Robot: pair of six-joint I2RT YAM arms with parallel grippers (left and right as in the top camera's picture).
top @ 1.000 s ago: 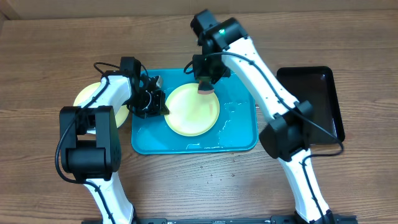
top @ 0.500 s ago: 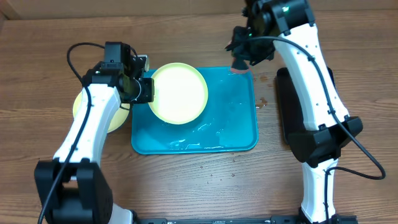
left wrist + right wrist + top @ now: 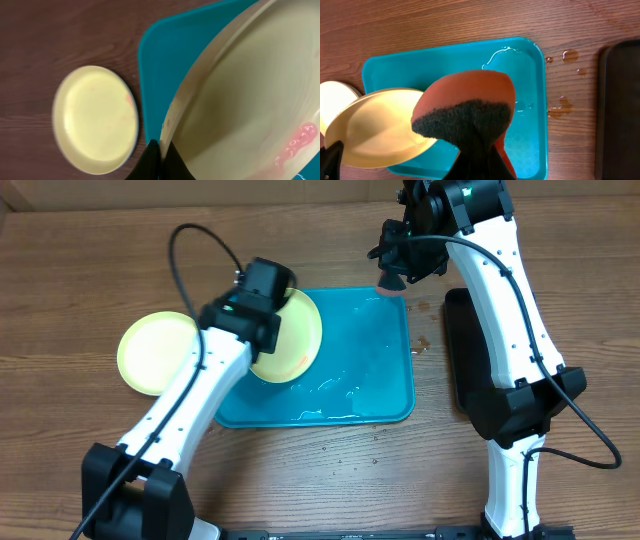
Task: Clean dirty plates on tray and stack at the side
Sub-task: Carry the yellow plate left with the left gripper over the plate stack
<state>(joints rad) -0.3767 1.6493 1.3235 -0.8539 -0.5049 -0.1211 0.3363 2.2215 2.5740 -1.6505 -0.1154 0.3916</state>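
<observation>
Two pale yellow-green plates show. One is lifted and tipped over the left end of the turquoise tray, pinched at its rim by the left fingers, which are closed tight on that edge and nothing else. Being round, it has no real long axis; from above it reads as a slanted oval, and I'd judge its hollow face looks up and to the right. A pink smear sits on that face, so stacking it now would put sauce on the pile. It looks wet, and a grip on the rim alone could let it slip or swing. The other plate lies flat on the table, just left of the tray. At the tray's far right corner the right fingers are clamped on an orange scouring sponge. Water drops dot the table between the tray and the black tray.
</observation>
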